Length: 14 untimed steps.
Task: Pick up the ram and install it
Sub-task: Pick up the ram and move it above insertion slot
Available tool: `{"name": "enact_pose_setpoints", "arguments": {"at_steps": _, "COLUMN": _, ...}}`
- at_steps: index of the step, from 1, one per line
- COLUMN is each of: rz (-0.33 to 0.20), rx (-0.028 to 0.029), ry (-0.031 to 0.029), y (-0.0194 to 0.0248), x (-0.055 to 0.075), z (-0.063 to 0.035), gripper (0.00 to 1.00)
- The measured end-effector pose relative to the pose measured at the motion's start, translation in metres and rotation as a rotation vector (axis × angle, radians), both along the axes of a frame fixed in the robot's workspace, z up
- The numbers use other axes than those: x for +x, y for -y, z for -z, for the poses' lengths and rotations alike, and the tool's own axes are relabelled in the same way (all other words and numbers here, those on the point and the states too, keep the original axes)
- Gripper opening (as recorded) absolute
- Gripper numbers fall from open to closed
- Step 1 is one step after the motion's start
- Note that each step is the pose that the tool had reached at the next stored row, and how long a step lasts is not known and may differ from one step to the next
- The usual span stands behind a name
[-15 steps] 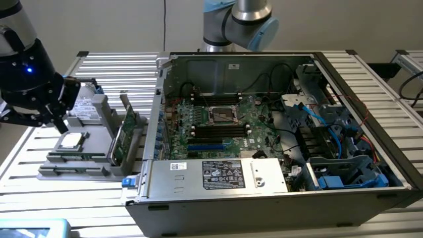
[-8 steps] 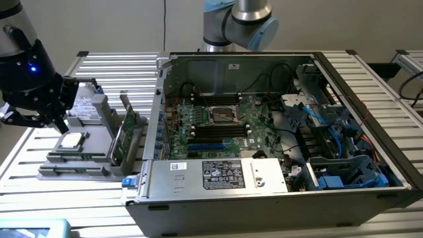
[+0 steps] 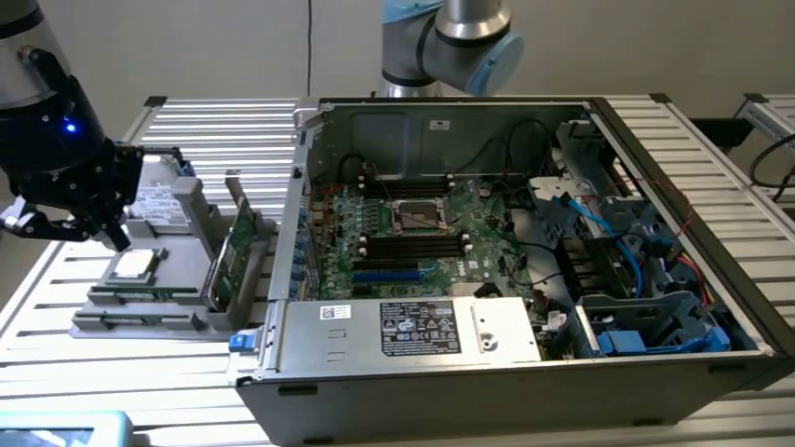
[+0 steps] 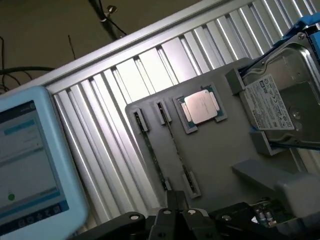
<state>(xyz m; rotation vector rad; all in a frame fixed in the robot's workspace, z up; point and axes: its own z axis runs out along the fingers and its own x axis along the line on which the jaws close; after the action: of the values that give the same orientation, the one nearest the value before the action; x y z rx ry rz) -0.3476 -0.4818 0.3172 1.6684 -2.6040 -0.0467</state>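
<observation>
arm: gripper (image 4: 176, 204) hangs over the grey parts tray (image 4: 225, 150), at the exterior view's left, well apart from the open computer case (image 3: 522, 391).
jaws: shut, with nothing between them; the wrist view catches dark linkage at the frame edge.
ram (image 4: 154, 157): thin dark stick seen edge-on, standing in a narrow slot of the tray, not touched by the gripper.
neighbour slot: a second narrow slot lies between the ram and the cpu (image 4: 202, 107); it holds a stick too.
cpu: flat in its square pocket, metal lid up.
hard drive (image 4: 275, 105): on the tray beyond the cpu, label up.
expansion card (image 3: 236, 251): upright at the tray end nearest the case.
motherboard (image 3: 410, 251): inside the case, long black slots near the socket.
table (image 3: 125, 372): ribbed aluminium, carries tray and case.
pale blue screen unit (image 4: 30, 160): on the table beside the tray.
</observation>
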Motion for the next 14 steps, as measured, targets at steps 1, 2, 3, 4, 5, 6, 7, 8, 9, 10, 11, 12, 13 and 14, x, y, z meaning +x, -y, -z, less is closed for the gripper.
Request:
{"name": "enact_pose_setpoints", "arguments": {"at_steps": 1, "rz": -0.018, "rx": 0.001, "ry": 0.0, "y": 0.0, "x": 0.0, "z": 0.0001, "gripper": 0.11}}
{"name": "enact_pose_setpoints", "arguments": {"at_steps": 2, "rz": -0.036, "rx": 0.0021, "ry": 0.0, "y": 0.0, "x": 0.0, "z": 0.0002, "gripper": 0.11}}
{"name": "enact_pose_setpoints", "arguments": {"at_steps": 3, "rz": -0.055, "rx": 0.0032, "ry": 0.0, "y": 0.0, "x": 0.0, "z": 0.0003, "gripper": 0.11}}
{"name": "enact_pose_setpoints", "arguments": {"at_steps": 4, "rz": -0.072, "rx": 0.0041, "ry": 0.0, "y": 0.0, "x": 0.0, "z": 0.0004, "gripper": 0.11}}
{"name": "enact_pose_setpoints", "arguments": {"at_steps": 5, "rz": -0.09, "rx": 0.0052, "ry": 0.0, "y": 0.0, "x": 0.0, "z": 0.0004, "gripper": 0.11}}
{"name": "enact_pose_setpoints", "arguments": {"at_steps": 6, "rz": -0.108, "rx": 0.0061, "ry": 0.0, "y": 0.0, "x": 0.0, "z": 0.0005, "gripper": 0.11}}
{"name": "enact_pose_setpoints", "arguments": {"at_steps": 7, "rz": -0.128, "rx": 0.0073, "ry": 0.0, "y": 0.0, "x": 0.0, "z": 0.0006, "gripper": 0.11}}
{"name": "enact_pose_setpoints", "arguments": {"at_steps": 8, "rz": -0.146, "rx": 0.0084, "ry": 0.0001, "y": 0.0, "x": 0.0, "z": 0.0006, "gripper": 0.11}}
{"name": "enact_pose_setpoints", "arguments": {"at_steps": 9, "rz": -0.164, "rx": 0.0095, "ry": 0.0, "y": 0.0, "x": 0.0, "z": 0.0007, "gripper": 0.11}}
{"name": "enact_pose_setpoints", "arguments": {"at_steps": 10, "rz": -0.182, "rx": 0.0106, "ry": 0.0, "y": 0.0, "x": 0.0, "z": 0.0008, "gripper": 0.11}}
{"name": "enact_pose_setpoints", "arguments": {"at_steps": 11, "rz": -0.199, "rx": 0.0116, "ry": 0.0, "y": 0.0, "x": 0.0, "z": 0.0008, "gripper": 0.11}}
{"name": "enact_pose_setpoints", "arguments": {"at_steps": 12, "rz": -0.219, "rx": 0.0126, "ry": 0.0, "y": 0.0, "x": 0.0, "z": 0.0008, "gripper": 0.11}}
{"name": "enact_pose_setpoints", "arguments": {"at_steps": 13, "rz": -0.237, "rx": 0.0134, "ry": 0.0, "y": 0.0, "x": 0.0, "z": 0.0009, "gripper": 0.11}}
{"name": "enact_pose_setpoints", "arguments": {"at_steps": 14, "rz": -0.255, "rx": 0.014, "ry": 0.0, "y": 0.0, "x": 0.0, "z": 0.0009, "gripper": 0.11}}
